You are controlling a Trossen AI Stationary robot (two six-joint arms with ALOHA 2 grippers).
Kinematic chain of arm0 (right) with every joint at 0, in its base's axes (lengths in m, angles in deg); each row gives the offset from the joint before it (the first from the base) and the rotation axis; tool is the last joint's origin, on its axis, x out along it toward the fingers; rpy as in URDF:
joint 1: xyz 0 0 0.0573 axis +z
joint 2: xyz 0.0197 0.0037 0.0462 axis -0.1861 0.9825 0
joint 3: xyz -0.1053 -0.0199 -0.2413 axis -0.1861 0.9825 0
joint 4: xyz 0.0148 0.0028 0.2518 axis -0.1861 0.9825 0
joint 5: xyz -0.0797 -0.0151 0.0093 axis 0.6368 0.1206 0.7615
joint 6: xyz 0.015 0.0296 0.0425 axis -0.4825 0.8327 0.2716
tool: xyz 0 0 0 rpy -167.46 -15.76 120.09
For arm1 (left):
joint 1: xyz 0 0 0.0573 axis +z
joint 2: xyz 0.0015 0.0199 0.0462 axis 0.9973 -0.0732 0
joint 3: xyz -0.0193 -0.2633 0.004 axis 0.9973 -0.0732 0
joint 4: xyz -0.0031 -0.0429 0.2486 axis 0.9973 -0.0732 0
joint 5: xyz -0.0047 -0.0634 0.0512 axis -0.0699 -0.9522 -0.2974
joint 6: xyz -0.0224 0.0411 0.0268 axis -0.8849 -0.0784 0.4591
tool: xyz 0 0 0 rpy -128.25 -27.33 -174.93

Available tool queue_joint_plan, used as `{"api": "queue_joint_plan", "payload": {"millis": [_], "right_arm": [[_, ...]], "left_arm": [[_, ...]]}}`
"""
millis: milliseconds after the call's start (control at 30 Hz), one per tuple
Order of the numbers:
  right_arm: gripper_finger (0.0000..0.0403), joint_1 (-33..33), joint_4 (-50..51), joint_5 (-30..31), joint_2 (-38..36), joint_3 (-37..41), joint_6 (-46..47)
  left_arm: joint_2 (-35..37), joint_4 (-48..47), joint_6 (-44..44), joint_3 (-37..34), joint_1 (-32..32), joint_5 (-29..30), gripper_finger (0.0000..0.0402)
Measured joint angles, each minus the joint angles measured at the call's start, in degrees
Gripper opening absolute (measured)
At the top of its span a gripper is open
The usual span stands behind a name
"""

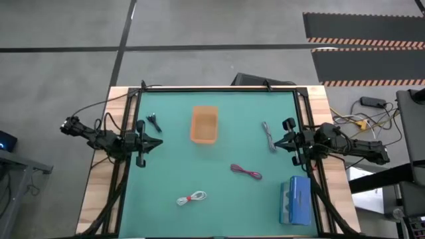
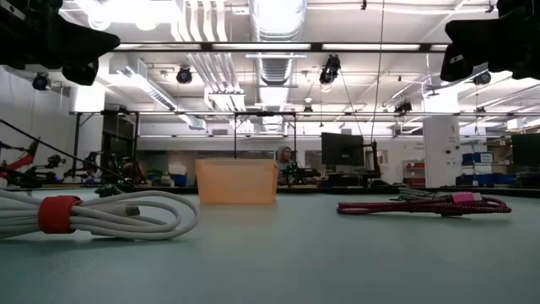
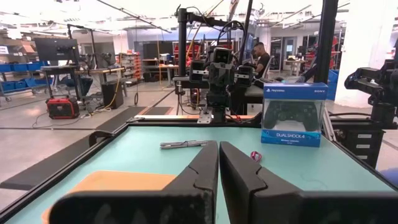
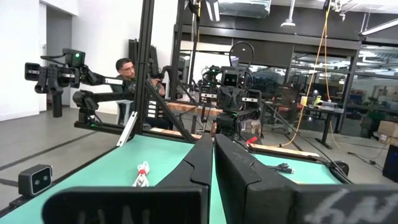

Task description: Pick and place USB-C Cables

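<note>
Four USB-C cables lie flat on the green table: a black one [image 1: 154, 122] at the far left, a grey one [image 1: 268, 136] at the right, a dark red one [image 1: 246, 172] right of centre, and a white one [image 1: 192, 198] with a red tie [image 2: 57, 214] near the front edge. The orange bin [image 1: 203, 124] stands at the far centre. My left gripper [image 1: 157, 143] hovers shut at the table's left edge, pointing level toward the right. My right gripper [image 1: 276, 141] hovers shut at the right edge, just beside the grey cable, pointing left. Neither holds anything.
A blue controller box [image 1: 295, 200] stands at the near right corner, also seen as the blue box [image 3: 294, 115] in the left wrist view. A black frame rail [image 1: 219, 88] borders the table. A person [image 4: 127, 68] sits beyond the table.
</note>
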Motion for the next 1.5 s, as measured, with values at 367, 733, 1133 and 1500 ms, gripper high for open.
{"api": "queue_joint_plan", "payload": {"millis": [367,733,1133,1500], "right_arm": [[0.0009,0.00,0.00,-0.01,0.00,0.01,-0.09],[0.0009,0.00,0.02,0.01,0.01,-0.01,0.00],[0.0009,0.00,-4.47,3.52,-0.01,0.01,9.67],[0.0009,-0.02,-13.22,11.10,0.01,0.01,14.88]], "left_arm": [[0.00,0.00,-0.01,0.01,0.01,0.00,0.0000],[0.00,-0.01,0.00,0.00,0.01,0.01,0.0000],[-0.01,6.40,-0.11,0.01,0.00,-0.01,0.0000],[-0.01,18.52,-0.05,0.01,0.02,-0.02,0.0000]]}}
